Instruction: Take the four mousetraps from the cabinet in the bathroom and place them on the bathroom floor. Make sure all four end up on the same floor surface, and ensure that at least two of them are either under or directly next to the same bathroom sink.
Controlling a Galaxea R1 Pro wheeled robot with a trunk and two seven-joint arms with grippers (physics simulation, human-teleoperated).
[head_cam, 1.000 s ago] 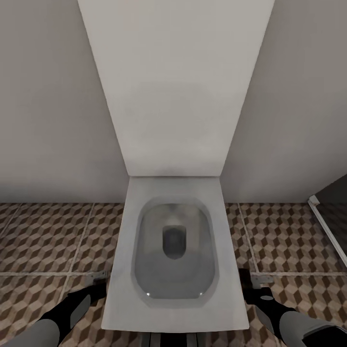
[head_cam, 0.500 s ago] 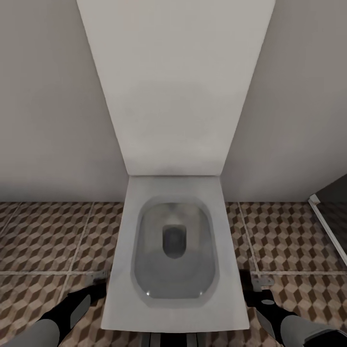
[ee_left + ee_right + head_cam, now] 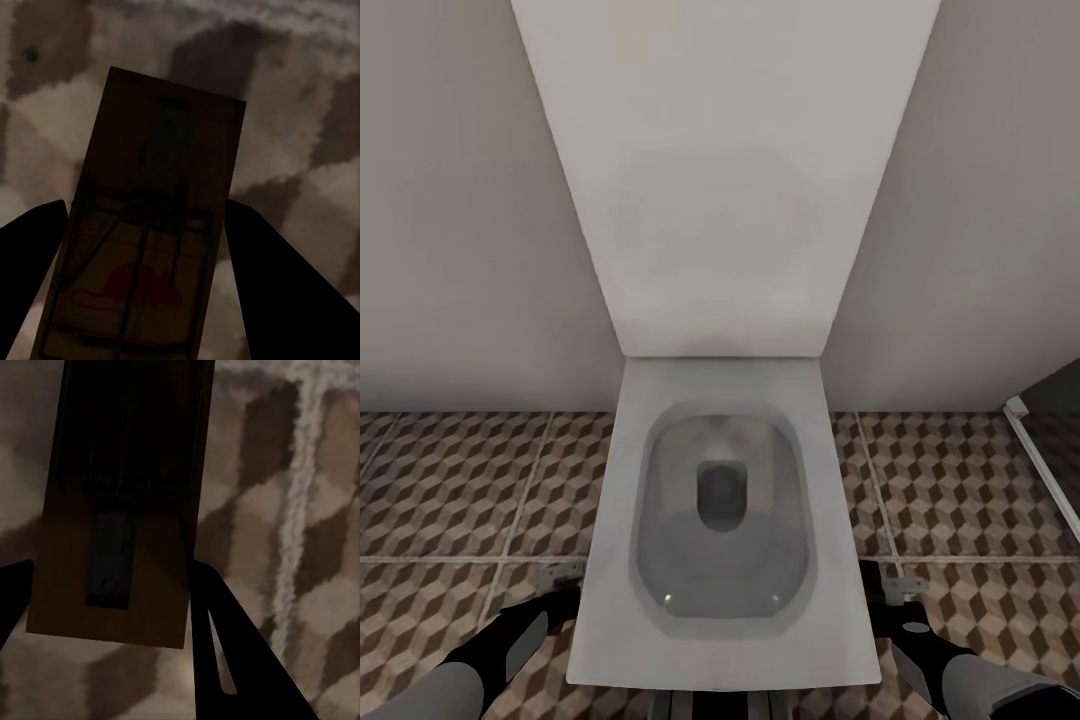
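Low at the left of the head view, my left gripper [image 3: 558, 592] is shut on a mousetrap [image 3: 561, 572] just above the bathroom floor [image 3: 460, 480]. The left wrist view shows this brown wooden mousetrap [image 3: 157, 150], with wire parts and a red mouse print, between the dark fingers [image 3: 30, 255]. My right gripper [image 3: 893, 598] hangs low at the right, shut on a second mousetrap [image 3: 906, 583]. In the right wrist view that mousetrap [image 3: 127, 472] sits between the fingers [image 3: 225, 645] over the cube-patterned tiles. The cabinet and the bathroom sink are out of view.
A white toilet [image 3: 660, 640] with its lid raised against the wall stands straight ahead between my two arms. A pale wall [image 3: 450, 250] closes the back. At the far right a white frame edge [image 3: 1040, 460] borders a dark upright panel.
The whole head view has shifted slightly, so the toilet sits a little higher and larger. The right arm has edged slightly down and right. Both traps stay held.
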